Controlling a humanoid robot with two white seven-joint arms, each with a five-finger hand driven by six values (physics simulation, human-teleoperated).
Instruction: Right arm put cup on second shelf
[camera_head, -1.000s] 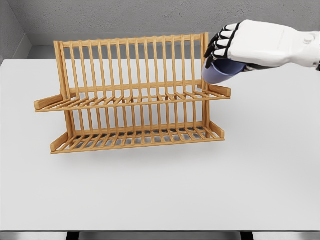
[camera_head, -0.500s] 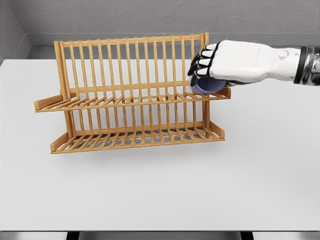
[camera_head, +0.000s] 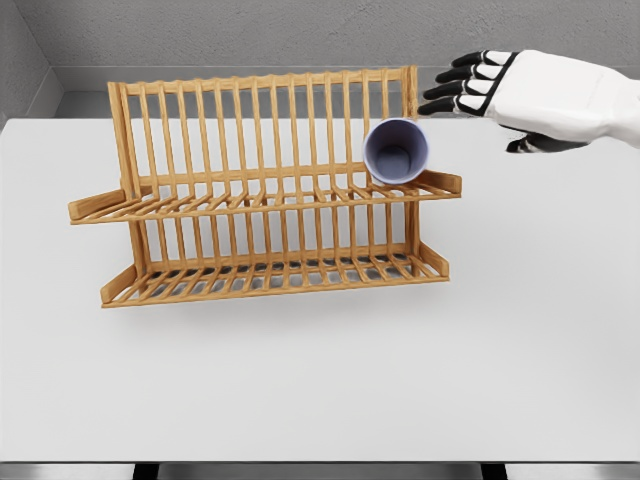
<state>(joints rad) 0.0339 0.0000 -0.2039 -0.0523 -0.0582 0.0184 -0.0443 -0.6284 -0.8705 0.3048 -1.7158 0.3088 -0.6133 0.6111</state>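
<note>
Item: wooden dish rack (camera_head: 265, 190), two tiers of slats with a tall slatted back, standing at centre-left of the frame on a white worktop (camera_head: 330, 380).

Item: cup (camera_head: 396, 151), lavender-blue, standing upright on the upper shelf (camera_head: 250, 203) near the rack's right end, open mouth facing the camera, in front of the back slats. It touches only the rack; no finger is on it.

Item: right hand (camera_head: 500, 90), white with black finger segments, upper right of the frame, entering from the right edge. Fingers spread and extended, holding nothing; apart from the cup, up and to its right.

Left arm: not visible.

Task status: placement appears done, as the cup sits on the upper of the two shelves, taken here as the second shelf. Remaining, by judgement: clearing the arm from the rack and confirming the cup stays put; it stands upright on the slats.
</note>
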